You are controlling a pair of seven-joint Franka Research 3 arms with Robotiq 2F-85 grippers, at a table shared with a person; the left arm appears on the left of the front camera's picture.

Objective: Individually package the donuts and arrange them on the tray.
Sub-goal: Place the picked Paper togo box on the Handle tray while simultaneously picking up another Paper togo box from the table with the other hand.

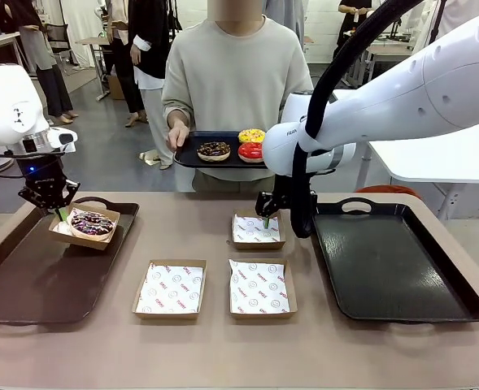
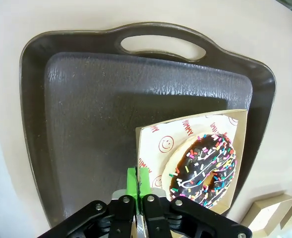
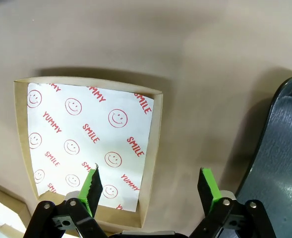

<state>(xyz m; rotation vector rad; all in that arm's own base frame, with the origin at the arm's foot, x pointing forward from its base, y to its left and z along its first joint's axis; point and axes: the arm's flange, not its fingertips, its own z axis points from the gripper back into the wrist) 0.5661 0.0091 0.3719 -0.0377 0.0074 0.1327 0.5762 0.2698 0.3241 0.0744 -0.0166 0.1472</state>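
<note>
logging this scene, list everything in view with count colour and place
sprinkled donut: 1, chocolate, in the filled box
filled box: 1, brown cardboard, on the left tray
other donuts: 3, dark chocolate, yellow, red, on the held tray
held tray: 1, black, in the person's hand, far side
empty boxes: 3, brown, paper-lined, on the table between the trays
left tray: 1, dark brown, table's left
right tray: 1, black, table's right
table: 1, tan
person's hand: 1, on the held tray
left gripper: 1, black and green, shut on the filled box's edge
right gripper: 1, black and green, open above the far empty box
</note>
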